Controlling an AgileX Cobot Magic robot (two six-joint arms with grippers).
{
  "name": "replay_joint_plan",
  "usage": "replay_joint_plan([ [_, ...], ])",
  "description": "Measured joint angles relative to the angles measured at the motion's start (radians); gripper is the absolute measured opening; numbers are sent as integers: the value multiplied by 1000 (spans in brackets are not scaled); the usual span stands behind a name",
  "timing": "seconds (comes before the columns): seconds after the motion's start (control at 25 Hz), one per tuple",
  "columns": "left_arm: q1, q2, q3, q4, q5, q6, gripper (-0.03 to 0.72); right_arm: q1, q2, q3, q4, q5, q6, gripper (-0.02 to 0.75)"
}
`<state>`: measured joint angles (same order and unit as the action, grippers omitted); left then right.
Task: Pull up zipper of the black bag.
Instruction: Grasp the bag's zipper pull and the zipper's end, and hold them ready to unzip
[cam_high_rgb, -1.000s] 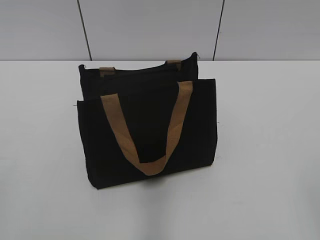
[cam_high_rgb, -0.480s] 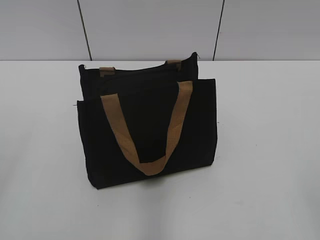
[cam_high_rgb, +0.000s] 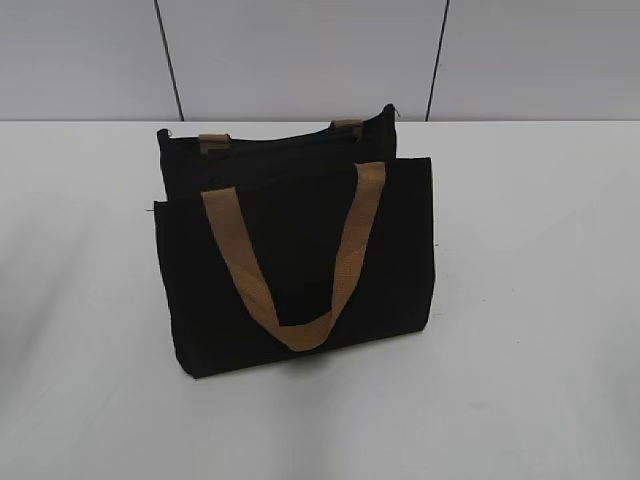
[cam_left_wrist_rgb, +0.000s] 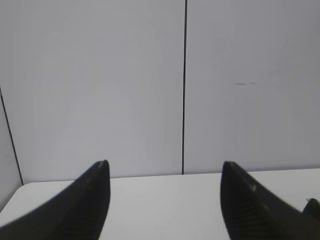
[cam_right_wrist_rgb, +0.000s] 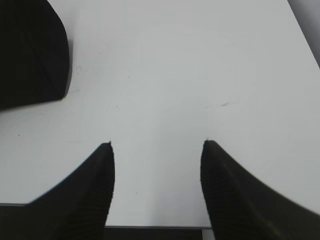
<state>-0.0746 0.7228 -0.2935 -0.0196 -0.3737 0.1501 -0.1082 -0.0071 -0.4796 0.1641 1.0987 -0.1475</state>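
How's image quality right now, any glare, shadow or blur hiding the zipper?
Exterior view: even, soft light, faint shadow under the black bag, whose dark fabric swallows the zipper line. Left wrist view: sharp wall, blurred left tool edges. Right wrist view: bright table, no glare, right tool soft-focused.

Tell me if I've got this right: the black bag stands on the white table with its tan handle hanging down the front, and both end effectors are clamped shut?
Not quite. Both wrist views show the left end effector and right end effector open, holding nothing. The rest is right.
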Motion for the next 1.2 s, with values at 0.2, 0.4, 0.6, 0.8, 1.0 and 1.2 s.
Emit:
replay_joint_plan([
  [0.2, 0, 246, 16, 147, -97, -71, 519, 0, 0, 0, 0, 0, 0, 429],
  [0.4, 0, 457, 39, 437, -196, -264, 519, 0, 0, 0, 1, 0, 0, 428],
  [0.6, 0, 654, 51, 600, -332, -332, 519, 0, 0, 0, 1, 0, 0, 428],
  [0.8, 0, 891, 45, 655, -516, -378, 519, 0, 0, 0, 1, 0, 0, 428],
  [1.0, 0, 1058, -36, 781, -582, -381, 518, 0, 0, 0, 1, 0, 0, 428],
  [1.2, 0, 1147, -163, 959, -588, -381, 512, 0, 0, 0, 1, 0, 0, 428],
])
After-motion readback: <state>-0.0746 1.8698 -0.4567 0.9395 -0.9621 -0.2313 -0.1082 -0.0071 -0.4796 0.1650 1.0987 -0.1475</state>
